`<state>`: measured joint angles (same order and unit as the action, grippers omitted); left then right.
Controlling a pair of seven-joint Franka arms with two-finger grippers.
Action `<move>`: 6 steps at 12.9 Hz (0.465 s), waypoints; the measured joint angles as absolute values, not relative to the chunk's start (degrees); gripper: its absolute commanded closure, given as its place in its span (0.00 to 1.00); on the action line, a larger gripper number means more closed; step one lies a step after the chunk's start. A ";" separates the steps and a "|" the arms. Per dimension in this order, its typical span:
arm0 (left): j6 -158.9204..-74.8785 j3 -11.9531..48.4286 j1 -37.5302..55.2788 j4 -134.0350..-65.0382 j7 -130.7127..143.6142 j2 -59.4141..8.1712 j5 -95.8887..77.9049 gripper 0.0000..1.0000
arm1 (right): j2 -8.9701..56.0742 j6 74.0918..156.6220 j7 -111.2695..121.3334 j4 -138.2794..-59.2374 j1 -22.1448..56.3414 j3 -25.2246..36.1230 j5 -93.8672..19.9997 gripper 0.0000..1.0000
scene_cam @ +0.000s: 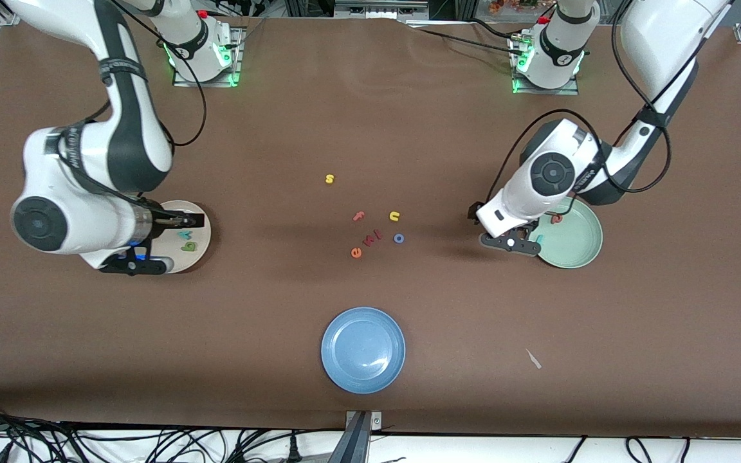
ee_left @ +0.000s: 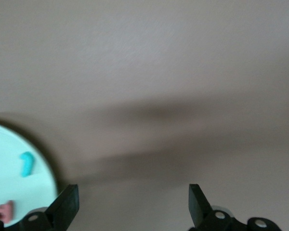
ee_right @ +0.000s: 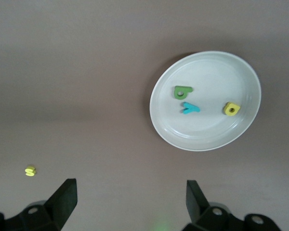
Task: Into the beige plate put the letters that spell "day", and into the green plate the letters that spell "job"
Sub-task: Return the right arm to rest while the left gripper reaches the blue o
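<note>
front view: light foam o (scene_cam: 399, 238) lies mid-table; pinch its ring sides. j (ee_left: 26, 163) and b (ee_left: 3, 211) sit in green plate (scene_cam: 586, 254). left gripper (scene_cam: 517, 244) and right gripper (scene_cam: 145, 265) gape empty.

The beige plate (scene_cam: 200, 247) is largely covered by the right arm in the front view; only its edge toward the table's middle shows, with the green "d" (scene_cam: 188, 245) and teal "y" (scene_cam: 184, 235) partly visible. The yellow "a" (ee_right: 231, 109) appears only in the right wrist view.

The green plate (scene_cam: 576, 247) is partly covered by the left arm. In the left wrist view it is cut off at the picture's edge (ee_left: 9, 183), and the whole view is blurred.

The left gripper (scene_cam: 525, 239) is mostly hidden under its wrist.
</note>
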<state>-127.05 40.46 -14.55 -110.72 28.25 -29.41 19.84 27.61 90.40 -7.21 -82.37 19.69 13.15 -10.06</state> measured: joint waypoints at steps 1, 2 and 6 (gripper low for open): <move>-127.05 40.39 -13.06 -108.75 31.01 -30.72 19.84 0.00 | 26.61 90.34 -6.72 -82.24 17.53 11.37 -9.27 0.00; -127.05 40.33 -11.59 -106.64 33.28 -32.30 19.84 0.00 | 25.20 90.31 -6.34 -82.41 15.44 9.45 -7.04 0.00; -127.05 39.14 -4.43 -99.16 43.76 -39.03 19.84 0.00 | 16.10 91.59 -6.12 -86.12 12.11 5.70 0.98 0.00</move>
<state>-127.05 39.14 -4.43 -99.16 43.76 -39.03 19.84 16.10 91.59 -6.12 -86.12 12.11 5.70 0.98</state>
